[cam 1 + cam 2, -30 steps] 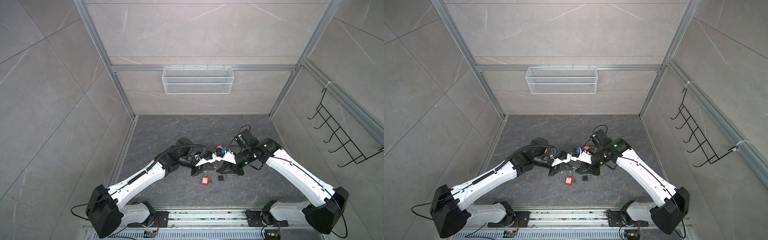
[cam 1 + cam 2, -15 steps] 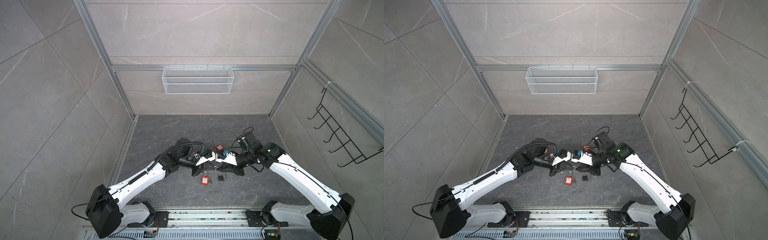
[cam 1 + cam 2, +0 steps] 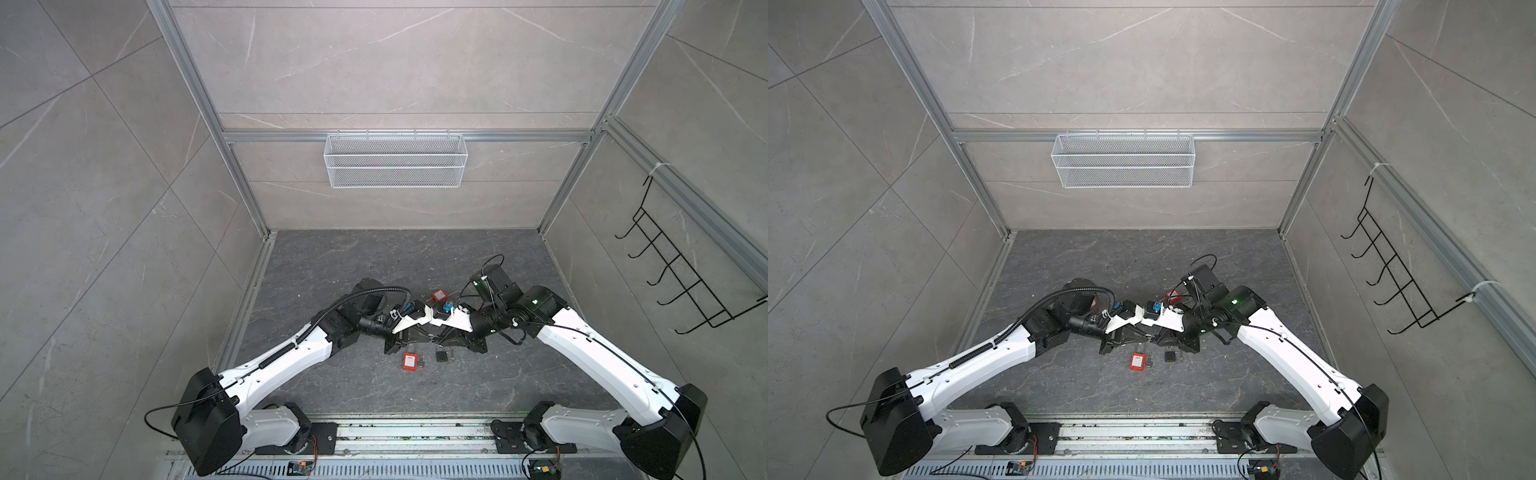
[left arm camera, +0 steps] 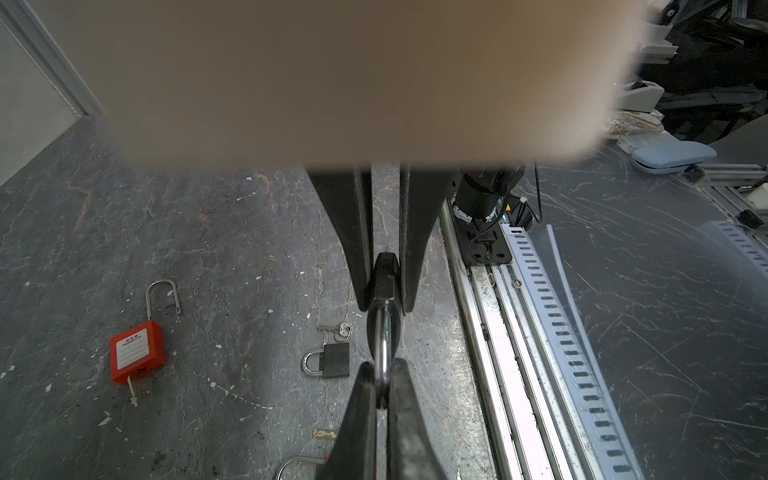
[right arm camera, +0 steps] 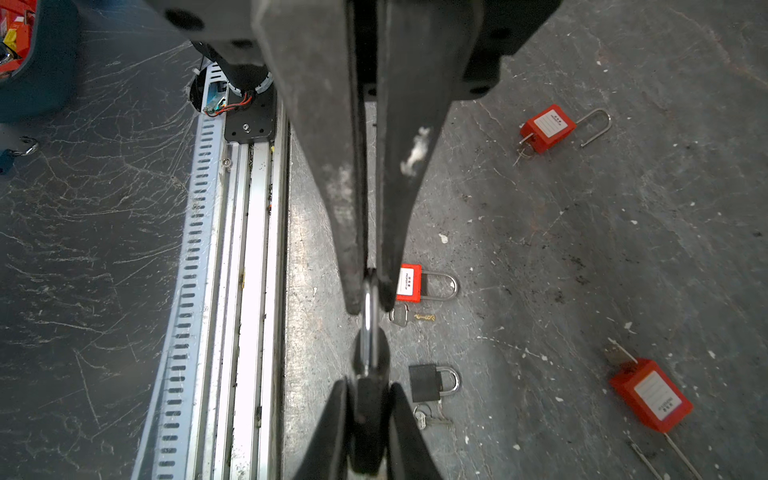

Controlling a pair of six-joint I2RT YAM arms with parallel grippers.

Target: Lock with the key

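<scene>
A black padlock hangs above the floor between my two grippers, which meet tip to tip in both top views. My left gripper [image 4: 382, 365] is shut on its silver shackle [image 4: 382, 345]. My right gripper [image 5: 368, 384] is shut on its black body [image 5: 368, 415]. In a top view the left gripper [image 3: 428, 334] and the right gripper [image 3: 446, 336] sit well above the floor. One small key [image 4: 343, 329] lies on the floor beside a second, smaller black padlock [image 4: 334, 359]. I see no key in the held padlock.
Red padlocks [image 5: 409, 282] [image 5: 546, 126] [image 5: 650, 395] lie scattered on the dark floor, one [image 3: 410, 360] near the front. Another key [image 5: 399, 316] lies by one of them. The arms' base rail [image 3: 415, 432] runs along the front. A wire basket [image 3: 395, 160] hangs on the back wall.
The right arm's elbow has swung outward to the right while both grippers stayed joined at the padlock. The left arm has hardly moved.
</scene>
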